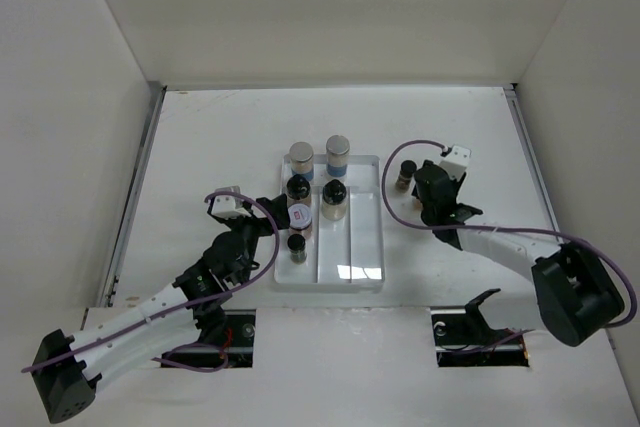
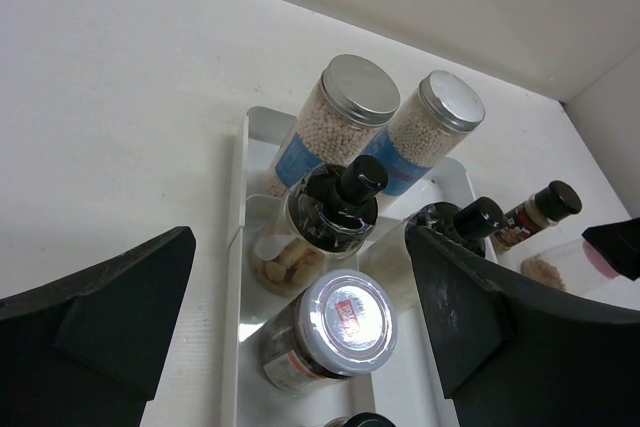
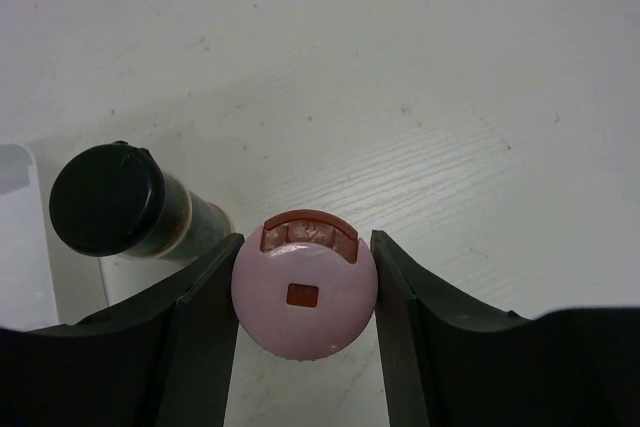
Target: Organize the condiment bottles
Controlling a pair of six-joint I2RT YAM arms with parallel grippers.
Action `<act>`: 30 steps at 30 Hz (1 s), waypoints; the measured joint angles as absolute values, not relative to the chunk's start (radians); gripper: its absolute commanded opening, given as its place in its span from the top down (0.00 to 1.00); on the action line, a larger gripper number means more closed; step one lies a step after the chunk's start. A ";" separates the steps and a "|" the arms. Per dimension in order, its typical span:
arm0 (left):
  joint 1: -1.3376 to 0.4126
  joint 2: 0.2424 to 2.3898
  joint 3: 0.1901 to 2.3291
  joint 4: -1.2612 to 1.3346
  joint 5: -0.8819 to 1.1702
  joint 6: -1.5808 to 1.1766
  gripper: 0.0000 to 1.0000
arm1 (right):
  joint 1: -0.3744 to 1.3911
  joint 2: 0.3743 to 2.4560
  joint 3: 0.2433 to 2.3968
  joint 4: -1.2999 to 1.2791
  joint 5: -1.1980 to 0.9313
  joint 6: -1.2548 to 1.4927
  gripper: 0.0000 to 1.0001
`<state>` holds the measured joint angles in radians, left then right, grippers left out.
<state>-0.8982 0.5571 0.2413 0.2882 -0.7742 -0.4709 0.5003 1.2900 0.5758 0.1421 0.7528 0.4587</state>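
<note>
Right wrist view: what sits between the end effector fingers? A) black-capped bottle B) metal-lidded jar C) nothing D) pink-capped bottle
D: the right end effector has both fingers against the cap of the pink-capped bottle; the black-capped bottle stands apart to one side.

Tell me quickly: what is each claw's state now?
Left claw: open, holding nothing.
Right claw: closed on the pink-capped bottle.

no text legible; red mark [image 2: 344,314] on foil-topped jar [image 2: 322,339] too blurred.
</note>
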 measured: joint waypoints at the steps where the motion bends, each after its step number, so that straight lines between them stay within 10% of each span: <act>1: -0.898 0.557 0.241 0.288 -0.775 -0.471 0.11 | 0.501 1.287 0.576 0.142 0.752 0.463 0.52; 14: -0.897 0.552 0.241 0.288 -0.774 -0.471 0.11 | 1.043 0.948 0.559 -0.030 0.892 0.501 0.57; 30: -0.891 0.563 0.241 0.288 -0.775 -0.471 0.11 | 1.382 1.364 0.731 0.045 0.876 0.534 0.53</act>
<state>-0.8913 0.5629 0.2413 0.2882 -0.7746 -0.4709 1.3815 1.3640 0.7311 0.0448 0.8757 0.5343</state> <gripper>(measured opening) 0.894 0.571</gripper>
